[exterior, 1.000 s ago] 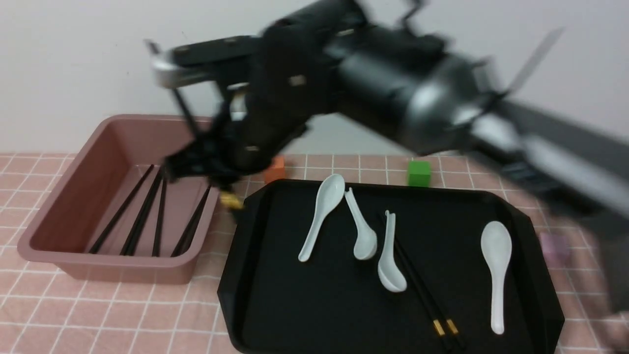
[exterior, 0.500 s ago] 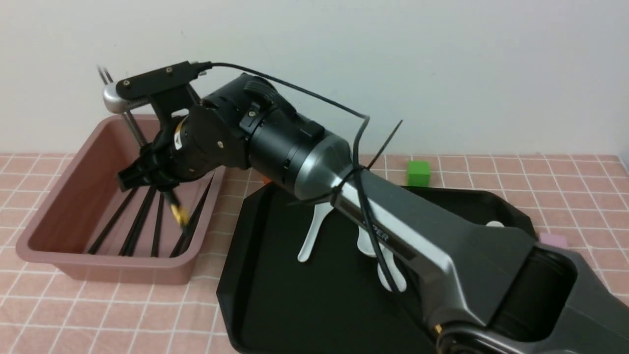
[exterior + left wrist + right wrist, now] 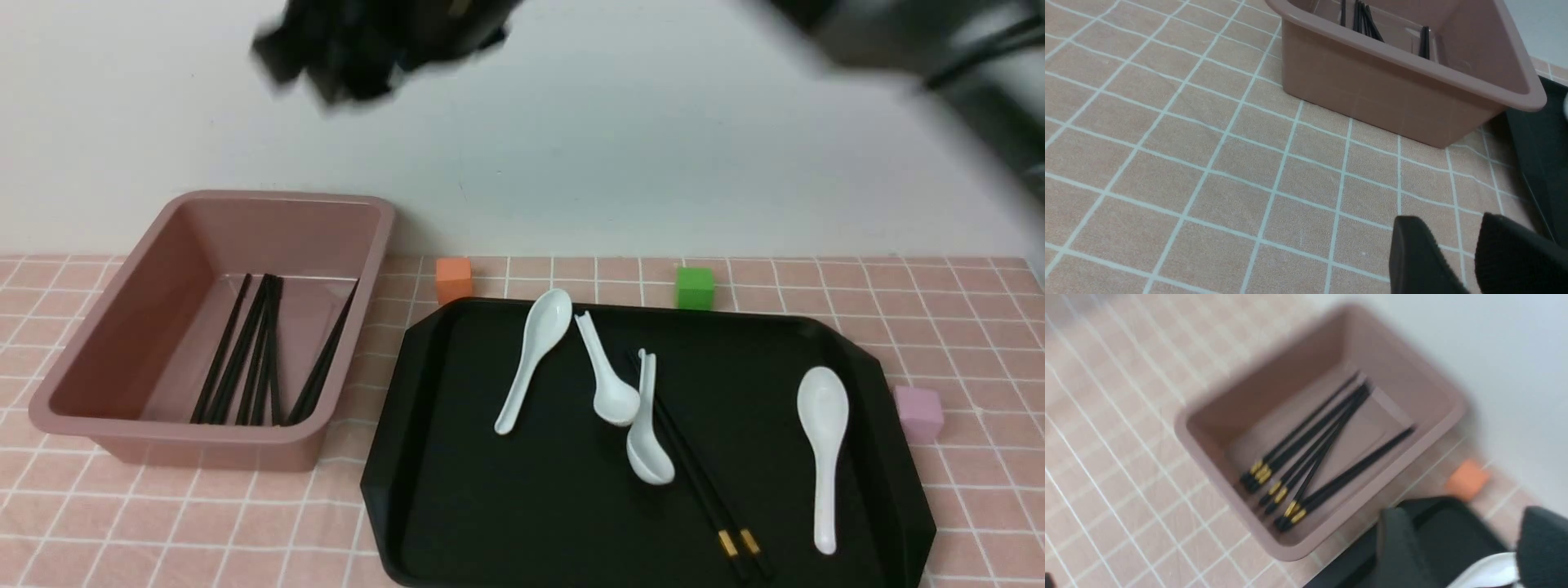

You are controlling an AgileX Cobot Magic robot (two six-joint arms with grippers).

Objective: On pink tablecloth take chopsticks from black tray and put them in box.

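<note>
The pink box stands at the left on the pink tablecloth and holds several black chopsticks, gold bands toward me. One pair of chopsticks lies on the black tray, partly under a white spoon. My right gripper is a blur high above the box. In the right wrist view it is open and empty, above the tray edge, with the box and its chopsticks below. My left gripper hovers low over the cloth in front of the box, jaws apart, empty.
Several white spoons lie on the tray. An orange cube and a green cube sit behind the tray, and a pink cube sits at its right. A white wall stands behind the table.
My right gripper held chopsticks low inside the box. It has let them go and risen fast, up and out of most of the front view. The box now holds more chopsticks.
</note>
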